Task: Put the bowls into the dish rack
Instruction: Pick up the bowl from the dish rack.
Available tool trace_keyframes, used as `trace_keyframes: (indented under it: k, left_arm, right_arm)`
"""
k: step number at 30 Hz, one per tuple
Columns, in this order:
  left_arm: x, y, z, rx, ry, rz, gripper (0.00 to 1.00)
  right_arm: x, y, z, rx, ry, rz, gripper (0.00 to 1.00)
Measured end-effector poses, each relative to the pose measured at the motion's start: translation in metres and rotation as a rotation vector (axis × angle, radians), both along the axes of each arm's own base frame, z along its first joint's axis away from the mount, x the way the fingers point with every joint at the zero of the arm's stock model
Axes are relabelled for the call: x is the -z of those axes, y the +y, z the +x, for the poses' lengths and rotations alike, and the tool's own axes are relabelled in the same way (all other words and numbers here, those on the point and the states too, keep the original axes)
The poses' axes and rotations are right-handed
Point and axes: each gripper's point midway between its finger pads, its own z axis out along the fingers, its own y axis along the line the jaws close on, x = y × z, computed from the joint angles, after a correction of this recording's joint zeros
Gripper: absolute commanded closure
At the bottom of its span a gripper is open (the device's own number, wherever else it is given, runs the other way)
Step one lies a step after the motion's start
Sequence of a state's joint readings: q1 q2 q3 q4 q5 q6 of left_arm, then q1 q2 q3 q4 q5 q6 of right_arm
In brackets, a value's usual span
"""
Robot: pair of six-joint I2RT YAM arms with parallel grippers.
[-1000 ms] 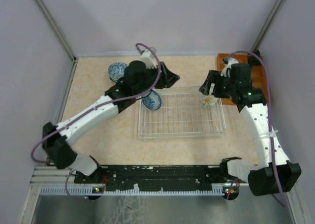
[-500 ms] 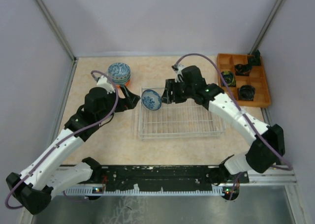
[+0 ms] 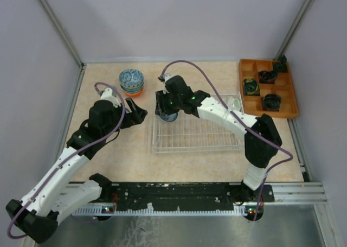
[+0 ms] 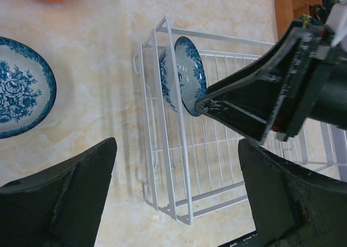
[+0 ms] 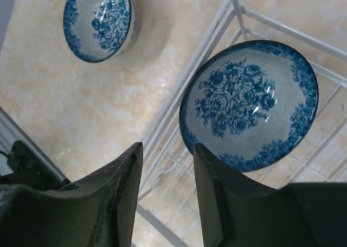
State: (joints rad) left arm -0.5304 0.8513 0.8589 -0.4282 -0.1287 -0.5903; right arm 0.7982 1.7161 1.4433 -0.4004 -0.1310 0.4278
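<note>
Where grey walls [image 3: 179, 19] enclose it, a beige tabletop [image 3: 130, 154] bears the dish rack [image 3: 195, 135].

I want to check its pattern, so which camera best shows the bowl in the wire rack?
The right wrist view: the bowl faces the camera, its floral inside showing. The left wrist view shows it nearly edge-on in a corner of the dish rack. From the top, the right arm hides most of it.

The dish rack [image 3: 198, 128] sits mid-bench [image 3: 190, 163], with one bowl [image 5: 249, 103] tilted in its far-left corner. A stack of bowls [image 3: 132, 81] stands behind and left of the rack, and a compartment tray [image 3: 268, 87] lies to its right.
</note>
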Motion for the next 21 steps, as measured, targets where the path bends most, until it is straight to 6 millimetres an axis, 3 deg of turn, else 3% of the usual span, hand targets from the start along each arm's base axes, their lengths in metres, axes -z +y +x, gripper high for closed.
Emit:
trace_keyframes:
  k: [10, 21]
  left_arm:
    - [-0.001, 0.007, 0.002, -0.012, 0.002, -0.008, 0.01]
    - [0.004, 0.003, 0.004, 0.008, 0.022, -0.014, 0.02]
  right_arm:
    - [0.049, 0.007, 0.012, 0.024, 0.012, -0.126, 0.63]
    - [0.056, 0.01, 0.014, 0.01, -0.003, -0.142, 0.68]
